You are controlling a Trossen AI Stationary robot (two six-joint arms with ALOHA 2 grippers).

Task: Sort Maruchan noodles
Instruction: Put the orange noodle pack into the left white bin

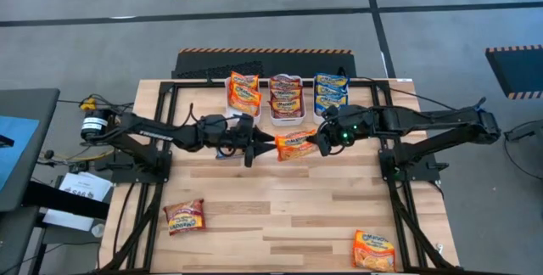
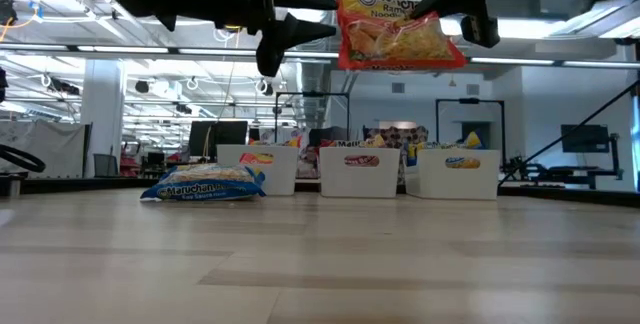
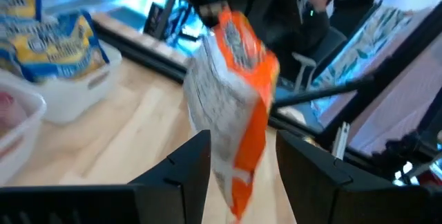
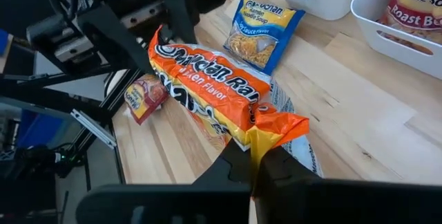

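An orange Maruchan noodle packet (image 1: pixel 296 145) hangs high over the table's middle, with my right gripper (image 1: pixel 321 142) shut on its right end. My left gripper (image 1: pixel 265 145) is open and level at the packet's left end; in the left wrist view the packet's end (image 3: pixel 235 169) stands between its two fingers. A blue packet (image 2: pixel 205 182) lies flat on the table under the left arm. A maroon packet (image 1: pixel 184 217) lies near the front left and another orange packet (image 1: pixel 373 249) at the front right. My right gripper pinches the packet's crimped end seam (image 4: pixel 276 128) between its two fingers, coming from the table's right and slanting down. The packet is lifted clear of the table and stretches away from the fingers toward the left arm. My left gripper: I cannot tell whether its fingers (image 3: pixel 185 165) touch the packet's end.
Three white bins stand in a row at the far edge: the left one (image 1: pixel 243 92) holds orange packets, the middle one (image 1: pixel 286 97) maroon, the right one (image 1: pixel 331 92) blue. Black frame rails run along both sides of the wooden table (image 1: pixel 280 207).
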